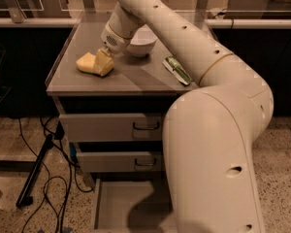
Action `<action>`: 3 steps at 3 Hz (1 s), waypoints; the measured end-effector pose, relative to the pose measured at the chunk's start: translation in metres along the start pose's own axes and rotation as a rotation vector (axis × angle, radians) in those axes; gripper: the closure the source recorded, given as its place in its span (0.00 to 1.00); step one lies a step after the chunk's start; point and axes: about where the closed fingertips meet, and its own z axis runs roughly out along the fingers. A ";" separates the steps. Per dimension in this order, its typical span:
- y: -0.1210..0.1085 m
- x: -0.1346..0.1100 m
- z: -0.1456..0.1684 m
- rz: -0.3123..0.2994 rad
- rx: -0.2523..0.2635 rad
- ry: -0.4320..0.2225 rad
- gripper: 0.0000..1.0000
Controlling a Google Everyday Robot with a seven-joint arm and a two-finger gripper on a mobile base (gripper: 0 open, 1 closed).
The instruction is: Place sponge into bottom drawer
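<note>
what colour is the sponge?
Sponge: pale yellow, camera view. Gripper is at its end nearer the white bowl.

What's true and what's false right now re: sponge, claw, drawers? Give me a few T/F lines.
1. The bottom drawer is pulled out. True.
2. The sponge lies in it. False: it lies on the cabinet top.
3. The claw is at the sponge. True.
4. The white bowl sits on the floor. False: it stands on the cabinet top, partly behind the arm.
</note>
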 end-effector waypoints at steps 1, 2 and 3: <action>0.000 0.000 0.001 0.000 0.000 -0.001 1.00; 0.006 -0.001 -0.011 -0.008 0.028 -0.031 1.00; 0.021 -0.002 -0.035 -0.034 0.077 -0.067 1.00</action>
